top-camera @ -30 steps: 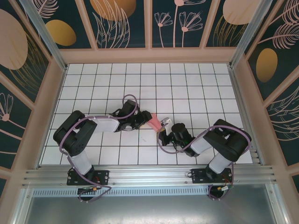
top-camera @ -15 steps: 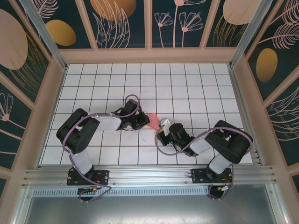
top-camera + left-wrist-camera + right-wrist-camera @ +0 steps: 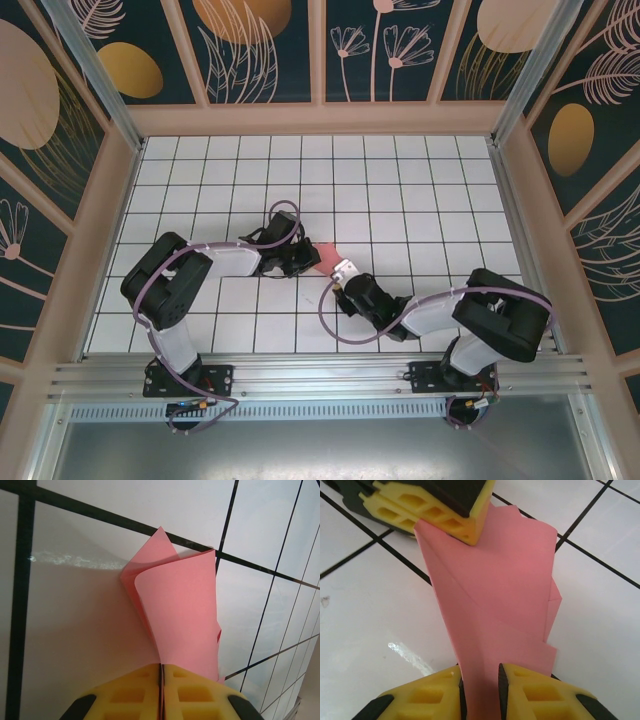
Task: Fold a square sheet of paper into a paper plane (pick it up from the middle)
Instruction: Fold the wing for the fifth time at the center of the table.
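Black-and-white arms, purple cables — yellow honeycombed tool pads

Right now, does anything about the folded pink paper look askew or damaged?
Yes. The pink paper is folded unevenly: its layers end in stepped, mismatched edges on one side, and near the left gripper they curl apart instead of lying flat.

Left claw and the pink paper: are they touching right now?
Touching. The left wrist view shows the pink paper pinched between the closed jaws of the left claw.
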Controlling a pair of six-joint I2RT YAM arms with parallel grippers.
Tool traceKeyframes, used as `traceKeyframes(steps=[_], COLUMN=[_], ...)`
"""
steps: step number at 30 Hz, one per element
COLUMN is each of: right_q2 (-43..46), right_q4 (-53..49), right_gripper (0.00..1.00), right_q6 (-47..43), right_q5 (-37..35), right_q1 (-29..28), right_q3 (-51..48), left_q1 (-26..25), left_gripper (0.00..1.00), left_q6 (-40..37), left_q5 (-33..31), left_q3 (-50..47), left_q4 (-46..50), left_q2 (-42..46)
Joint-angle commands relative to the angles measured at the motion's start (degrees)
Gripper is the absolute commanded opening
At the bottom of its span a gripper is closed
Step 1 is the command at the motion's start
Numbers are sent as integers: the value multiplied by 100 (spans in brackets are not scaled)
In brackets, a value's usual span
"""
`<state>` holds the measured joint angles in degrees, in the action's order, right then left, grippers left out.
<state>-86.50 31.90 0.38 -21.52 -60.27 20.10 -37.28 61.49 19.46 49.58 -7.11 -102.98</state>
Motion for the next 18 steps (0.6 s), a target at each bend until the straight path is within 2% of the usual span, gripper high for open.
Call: traceKeyframes(steps=[1, 8, 11, 14, 16, 18], right_q2=[59, -288, -320, -296, -276, -254], right_q4=[-293, -405, -249, 66, 330, 590], right_gripper=[24, 10, 2, 0, 0, 0], right_q6=[-221, -177, 61, 369, 547, 815], right_q5=[-666, -729, -726, -512, -325, -95], right_q1=[-134, -222, -223, -199, -159, -77], right_q3=[153, 390, 300, 138, 15, -118], left_q1=[-9, -5, -7, 5, 7, 19], left_gripper=[11, 11, 14, 21, 36, 44], left_q6=[-130, -122, -103, -63, -54, -54], left_q5=[9, -13, -62, -135, -213, -353], left_q3=[161, 175, 167, 164, 188, 203], left_q4=[175, 202, 227, 238, 293, 392], left_q2=[-123, -121, -87, 21, 139, 323])
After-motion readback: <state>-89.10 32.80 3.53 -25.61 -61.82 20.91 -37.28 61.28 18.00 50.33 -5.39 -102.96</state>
